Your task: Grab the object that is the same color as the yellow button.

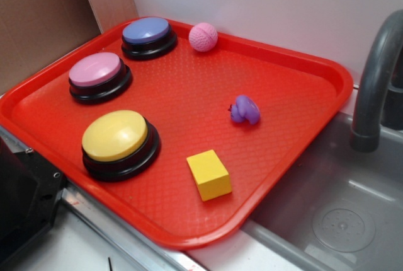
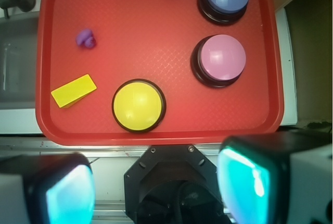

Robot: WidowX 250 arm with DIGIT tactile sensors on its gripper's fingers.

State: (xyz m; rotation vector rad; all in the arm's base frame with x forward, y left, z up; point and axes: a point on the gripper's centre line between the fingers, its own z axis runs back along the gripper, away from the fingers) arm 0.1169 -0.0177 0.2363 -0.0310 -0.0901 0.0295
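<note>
A small plain yellow cube (image 1: 209, 174) lies on the red tray (image 1: 296, 94) near its front edge, right of the yellow button (image 1: 116, 137). In the wrist view the cube (image 2: 74, 90) is at the tray's left, with the yellow dome button (image 2: 138, 104) beside it. My gripper (image 2: 156, 190) hangs high above the bench, short of the tray's near rim. Its two fingers (image 2: 244, 182) stand wide apart with nothing between them. The gripper does not show in the exterior view.
A pink button (image 1: 97, 74) and a blue-purple button (image 1: 148, 35) stand at the tray's back left. A pink ball (image 1: 203, 36) and a small purple toy (image 1: 244, 109) lie on the tray. A grey sink (image 1: 340, 214) with a faucet (image 1: 376, 75) is on the right.
</note>
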